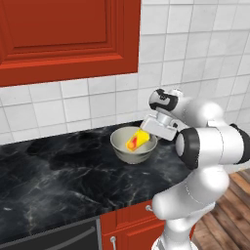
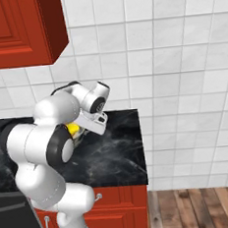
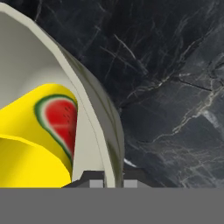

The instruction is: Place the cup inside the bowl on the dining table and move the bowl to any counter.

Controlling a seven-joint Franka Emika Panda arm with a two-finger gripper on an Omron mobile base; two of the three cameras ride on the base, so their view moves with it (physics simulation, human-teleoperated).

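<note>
The pale grey-green bowl (image 1: 123, 150) stands on the black marble counter (image 1: 58, 176), close to the tiled wall. Inside it the yellow cup (image 1: 138, 140) lies tilted, its watermelon mark facing up. My gripper (image 1: 152, 131) comes in from the right and is shut on the bowl's right rim. In the hand view the gripper (image 3: 113, 182) straddles the bowl's rim (image 3: 94, 118), one fingertip on each side, with the cup (image 3: 35, 140) just inside the wall. From the right base view my arm hides most of the bowl, and a bit of the cup (image 2: 73, 128) shows. The dining table is out of view.
A red wall cabinet (image 1: 63, 39) hangs above the counter to the left. The counter ends at a right edge (image 2: 141, 148), with wooden floor (image 2: 204, 208) beyond it. Red base cabinets (image 1: 132, 227) and a dark appliance front (image 1: 53, 237) sit below.
</note>
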